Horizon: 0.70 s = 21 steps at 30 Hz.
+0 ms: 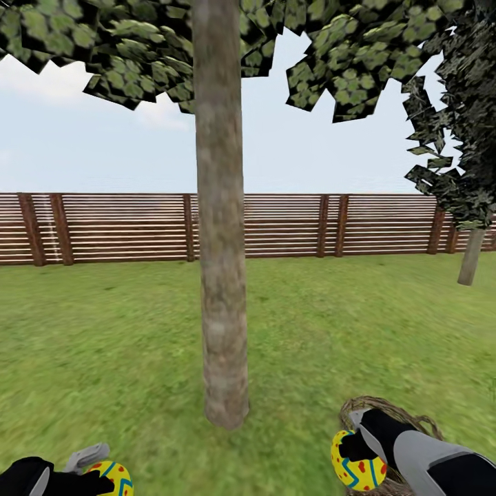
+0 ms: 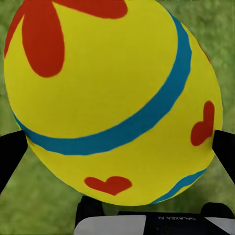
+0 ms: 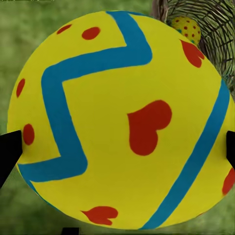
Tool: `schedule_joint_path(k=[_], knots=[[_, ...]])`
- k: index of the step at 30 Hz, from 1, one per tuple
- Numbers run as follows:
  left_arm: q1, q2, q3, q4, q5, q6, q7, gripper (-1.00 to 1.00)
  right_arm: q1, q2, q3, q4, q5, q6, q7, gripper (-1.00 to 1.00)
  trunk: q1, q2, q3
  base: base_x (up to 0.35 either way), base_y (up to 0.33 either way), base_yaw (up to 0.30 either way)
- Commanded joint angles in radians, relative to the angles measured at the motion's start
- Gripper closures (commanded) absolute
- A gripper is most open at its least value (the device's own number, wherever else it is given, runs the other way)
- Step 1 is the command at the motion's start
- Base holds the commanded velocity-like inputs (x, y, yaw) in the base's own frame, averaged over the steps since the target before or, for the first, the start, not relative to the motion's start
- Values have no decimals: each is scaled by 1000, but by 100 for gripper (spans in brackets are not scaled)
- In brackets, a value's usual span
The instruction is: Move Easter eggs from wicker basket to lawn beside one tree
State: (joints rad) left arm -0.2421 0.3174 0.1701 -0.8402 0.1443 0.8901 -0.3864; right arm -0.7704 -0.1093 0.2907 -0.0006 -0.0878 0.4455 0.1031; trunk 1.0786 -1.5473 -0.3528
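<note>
Both arms carry an egg in front of the tree [image 1: 220, 275], whose trunk rises from the lawn [image 1: 103, 331] just ahead, with the fence [image 1: 289, 224] well behind it. The left gripper [image 1: 96, 475] is closed around one egg [image 1: 114, 479], its dark fingers [image 2: 10, 152] pressing that egg [image 2: 112, 98] from both sides over grass. The right gripper [image 1: 355, 448] likewise clamps a second egg [image 1: 357, 463], which fills its wrist view [image 3: 122, 122] between the two finger pads. The basket [image 1: 413, 420] sits on the grass just behind the right hand, and a third egg [image 3: 186, 28] still lies inside its woven wall [image 3: 215, 29]. So the step in hand looks like carrying two eggs to the trunk. Next, each arm should lower its egg onto the grass beside the trunk's base and let go gently so it does not roll off; then the last egg must come out of the basket.
</note>
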Motion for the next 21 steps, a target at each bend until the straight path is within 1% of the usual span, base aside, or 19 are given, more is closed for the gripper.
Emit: schedule_joint_path(k=[1, 13, 17, 21], knots=[[0, 0, 2, 0, 8, 6, 1, 100, -1, -2, 8, -1, -10, 4, 3, 100, 0, -1, 0, 0, 306, -257], [0, 1, 2, 0, 7, 6, 1, 100, -1, -5, 6, -1, -15, 6, 3, 100, 0, -1, 11, 0, 306, -257], [-1, 1, 3, 0, 8, 6, 1, 100, -1, -4, 7, -1, -14, 6, 3, 100, 0, -1, 15, 0, 306, -257], [0, 0, 3, -2, 8, 5, 2, 100, -1, 3, 8, -1, -11, 5, 0, 100, 0, -1, 19, 0, 306, -258]])
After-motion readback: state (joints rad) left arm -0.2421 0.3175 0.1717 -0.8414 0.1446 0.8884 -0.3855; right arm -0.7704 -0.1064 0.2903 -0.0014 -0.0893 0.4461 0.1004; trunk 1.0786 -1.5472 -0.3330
